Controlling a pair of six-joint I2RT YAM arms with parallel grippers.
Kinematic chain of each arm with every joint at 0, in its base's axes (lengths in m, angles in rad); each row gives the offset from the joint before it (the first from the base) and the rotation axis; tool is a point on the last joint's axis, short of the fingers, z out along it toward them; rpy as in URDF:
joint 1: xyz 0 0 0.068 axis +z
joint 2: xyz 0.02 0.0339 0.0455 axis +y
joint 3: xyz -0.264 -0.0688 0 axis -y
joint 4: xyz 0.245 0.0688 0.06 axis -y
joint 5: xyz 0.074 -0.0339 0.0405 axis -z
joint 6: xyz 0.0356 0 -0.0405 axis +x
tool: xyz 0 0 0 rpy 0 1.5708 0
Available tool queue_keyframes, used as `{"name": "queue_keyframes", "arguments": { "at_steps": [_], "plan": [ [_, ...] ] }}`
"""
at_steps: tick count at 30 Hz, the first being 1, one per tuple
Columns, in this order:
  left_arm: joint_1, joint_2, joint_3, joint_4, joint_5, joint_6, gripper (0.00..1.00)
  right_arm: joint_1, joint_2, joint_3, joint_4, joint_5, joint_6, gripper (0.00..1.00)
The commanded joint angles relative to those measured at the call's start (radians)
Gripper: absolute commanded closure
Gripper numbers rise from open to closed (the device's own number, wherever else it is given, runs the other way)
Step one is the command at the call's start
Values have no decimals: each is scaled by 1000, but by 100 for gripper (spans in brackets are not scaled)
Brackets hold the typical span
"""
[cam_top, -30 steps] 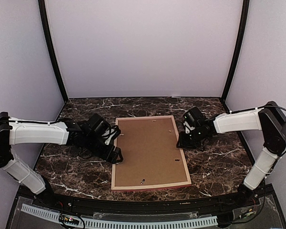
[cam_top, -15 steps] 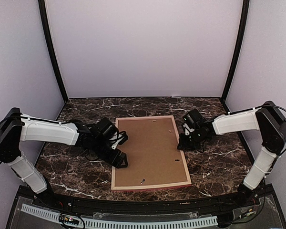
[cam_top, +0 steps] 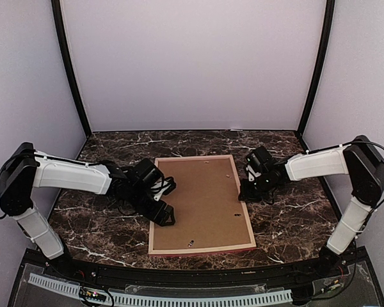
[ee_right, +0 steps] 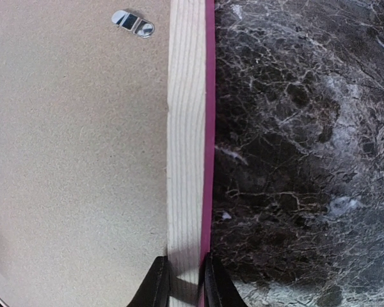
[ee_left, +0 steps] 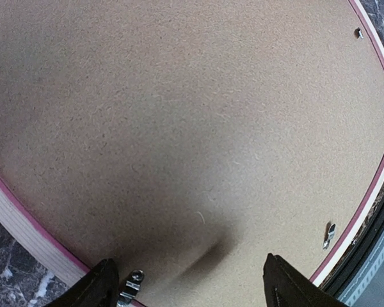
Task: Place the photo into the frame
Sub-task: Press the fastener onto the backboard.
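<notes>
One frame point(ee_right: 187, 128) face-down, right hand point(ee_right: 184, 281) pinching its right rail

Dark white-veined marble desk point(cam_top: 288, 217). Brown backing board point(cam_top: 200, 201) flat at centre, small metal tabs point(ee_right: 133, 22) near its edges. Pale walls point(cam_top: 192, 64), black corner posts point(cam_top: 69, 70) behind.

The frame point(ee_right: 187, 128) shows a pale, straight-grained wood band edged with a thin pink stripe, around a tan-brown, finely speckled backing board point(cam_top: 201, 198) carrying small silver clips point(ee_right: 133, 21). The table point(cam_top: 288, 217) is dark brown-black marble with white veining. The left arm point(cam_top: 70, 176) and right arm point(cam_top: 320, 163) are white with black joints.
</notes>
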Motion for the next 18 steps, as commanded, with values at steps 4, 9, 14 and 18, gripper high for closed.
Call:
{"name": "queue_keyframes", "arguments": {
  "at_steps": [4, 9, 14, 18],
  "plan": [
    [-8, 13, 22, -29, -10, 18, 19, 7, 10, -16, 17, -13, 8, 81],
    [-13, 6, 20, -77, -18, -14, 19, 7, 6, -18, 14, -9, 12, 81],
    [-17, -1, 19, -114, 10, -96, 19, 6, 4, -22, 16, -9, 25, 81],
    [-17, -5, 6, -102, 71, -169, 20, 7, 3, -32, 25, -14, 41, 81]
  ]
}}
